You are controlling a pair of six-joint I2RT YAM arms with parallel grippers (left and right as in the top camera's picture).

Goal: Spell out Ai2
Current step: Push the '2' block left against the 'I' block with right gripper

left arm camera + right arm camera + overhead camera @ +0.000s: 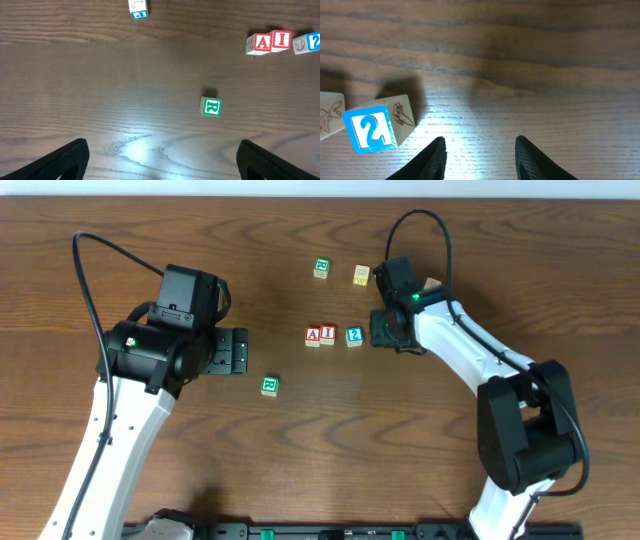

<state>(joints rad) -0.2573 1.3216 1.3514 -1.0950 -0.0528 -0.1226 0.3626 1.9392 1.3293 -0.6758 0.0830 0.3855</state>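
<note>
Blue "2" block (370, 131) lies just outside our right gripper's (480, 142) empty, parted jaws, toward the table's (320, 440) left edge.

A green-marked cube (269, 385) sits alone on the brown wooden worktop (150, 230). Farther back, a second green cube (321, 267) lies near a yellow-marked cube (361, 275).
</note>
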